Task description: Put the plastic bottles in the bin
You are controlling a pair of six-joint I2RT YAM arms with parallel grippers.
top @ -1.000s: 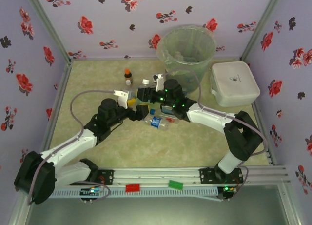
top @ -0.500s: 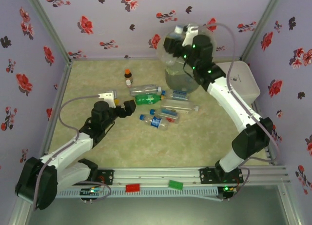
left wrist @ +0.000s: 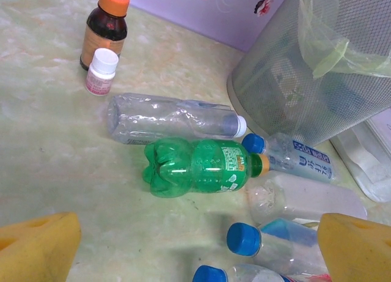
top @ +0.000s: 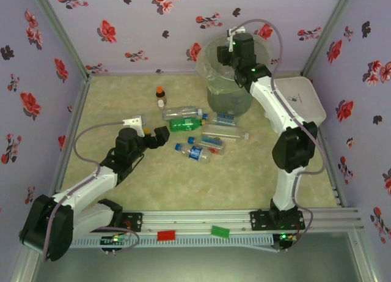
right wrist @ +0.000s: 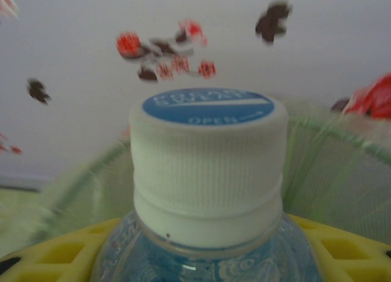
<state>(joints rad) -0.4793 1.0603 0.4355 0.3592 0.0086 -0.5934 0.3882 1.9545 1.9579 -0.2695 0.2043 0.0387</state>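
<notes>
Seen from above, the right tool [top: 231,49] is poised over the rim of the bin [top: 227,100] at the 12 o'clock edge of the table [top: 244,184], clamped on a white-capped bottle [right wrist: 208,166]. The left tool [top: 160,135] is spread wide at 9 o'clock of the plastic bottles [top: 204,138] lying mid-table, a green bottle [left wrist: 195,167] just ahead of it. Bare table is found from 6 to 9 o'clock of that cluster, whereas the bin's wall is near it at 1 o'clock and a white box [top: 293,104] is set at 3 o'clock of the bin.
</notes>
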